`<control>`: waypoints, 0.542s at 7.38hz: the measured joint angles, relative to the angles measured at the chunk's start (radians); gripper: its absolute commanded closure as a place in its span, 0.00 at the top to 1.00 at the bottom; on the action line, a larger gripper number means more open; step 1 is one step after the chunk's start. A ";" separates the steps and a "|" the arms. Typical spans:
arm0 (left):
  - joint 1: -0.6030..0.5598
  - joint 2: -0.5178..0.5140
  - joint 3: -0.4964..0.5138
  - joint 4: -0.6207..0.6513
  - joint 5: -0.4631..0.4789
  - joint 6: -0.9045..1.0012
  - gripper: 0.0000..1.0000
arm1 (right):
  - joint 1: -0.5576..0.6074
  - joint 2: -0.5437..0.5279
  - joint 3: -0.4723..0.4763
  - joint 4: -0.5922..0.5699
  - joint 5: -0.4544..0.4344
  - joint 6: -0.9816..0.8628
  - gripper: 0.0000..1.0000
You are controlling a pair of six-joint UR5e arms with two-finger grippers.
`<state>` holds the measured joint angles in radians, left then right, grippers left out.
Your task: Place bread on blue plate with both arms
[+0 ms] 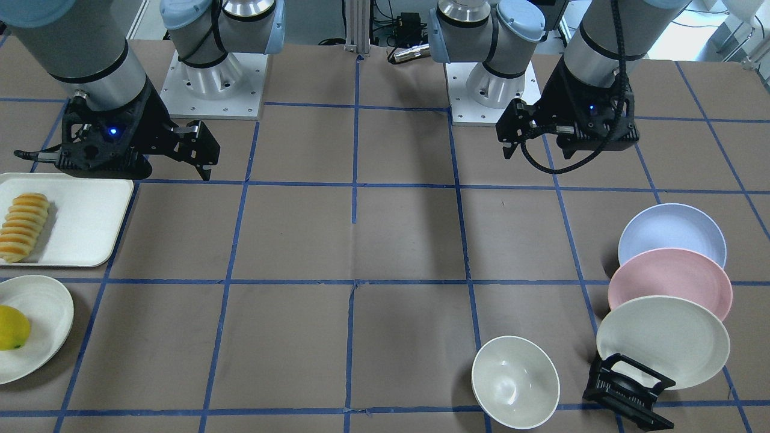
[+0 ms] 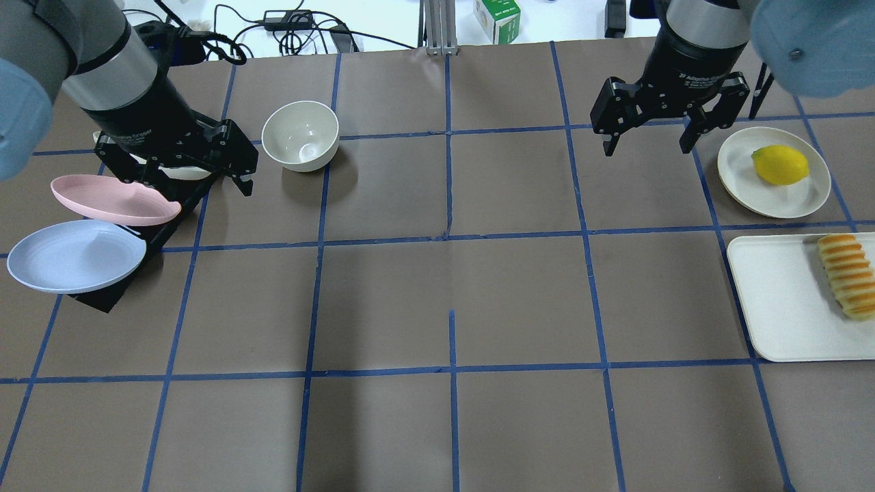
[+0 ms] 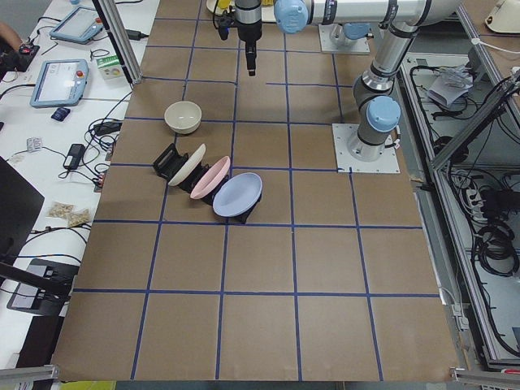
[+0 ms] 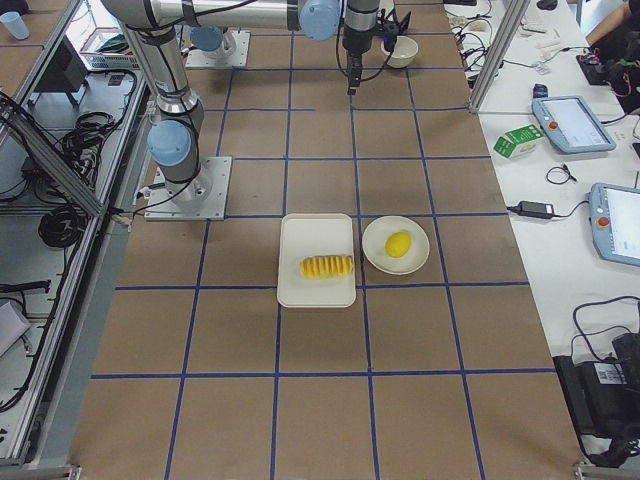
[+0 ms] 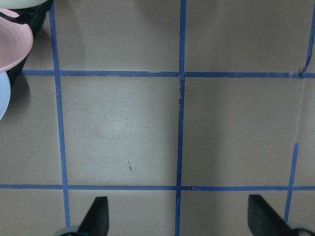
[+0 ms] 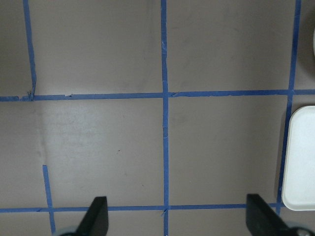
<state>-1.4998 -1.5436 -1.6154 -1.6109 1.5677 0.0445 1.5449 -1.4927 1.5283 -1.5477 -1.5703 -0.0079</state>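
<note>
- Brown paper ruled into squares by blue tape covers the table (image 2: 451, 294), and both arms hang above its far half.
- Right gripper (image 2: 647, 137): the black fingers are spread wide and hold nothing, with the gap running left to right over bare paper.
- Left gripper (image 5: 179, 216): its fingers are just as wide apart and empty, and it hovers over bare paper to the right of a black plate rack (image 1: 625, 391).
- Just right of the right gripper sits a round cream plate (image 2: 742, 178) carrying a yellow lemon (image 2: 779, 164).
- Nearer than that plate, at the table's right end, lies a white rectangular tray (image 2: 772, 294). On its right part rests the elongated loaf of bread (image 2: 846, 275), with orange-golden ridges and pale grooves.
- So the bread lies right of and nearer than the right gripper, its long axis running near to far with a slight slant. The open gap already spans its short width, so I judge little wrist turn is needed. The right arm is much the closer one.
- At the left end the rack props three plates on a tilt. A cream-white plate (image 1: 662, 340) is farthest, a matte pink plate (image 2: 109, 199) is in the middle, and the round, shallow, pale blue plate (image 2: 72, 256) is nearest.
- The blue plate lies left of the left gripper, leaning rather than flat.
- A round white bowl (image 2: 301, 134) stands to the right of the rack.
</note>
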 measured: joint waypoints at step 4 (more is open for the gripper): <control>0.010 -0.002 0.002 0.001 0.000 0.004 1.00 | -0.267 -0.006 0.095 -0.029 -0.006 -0.311 1.00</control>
<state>-1.4900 -1.5455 -1.6130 -1.6096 1.5678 0.0485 1.2784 -1.4986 1.6228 -1.5763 -1.5765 -0.3187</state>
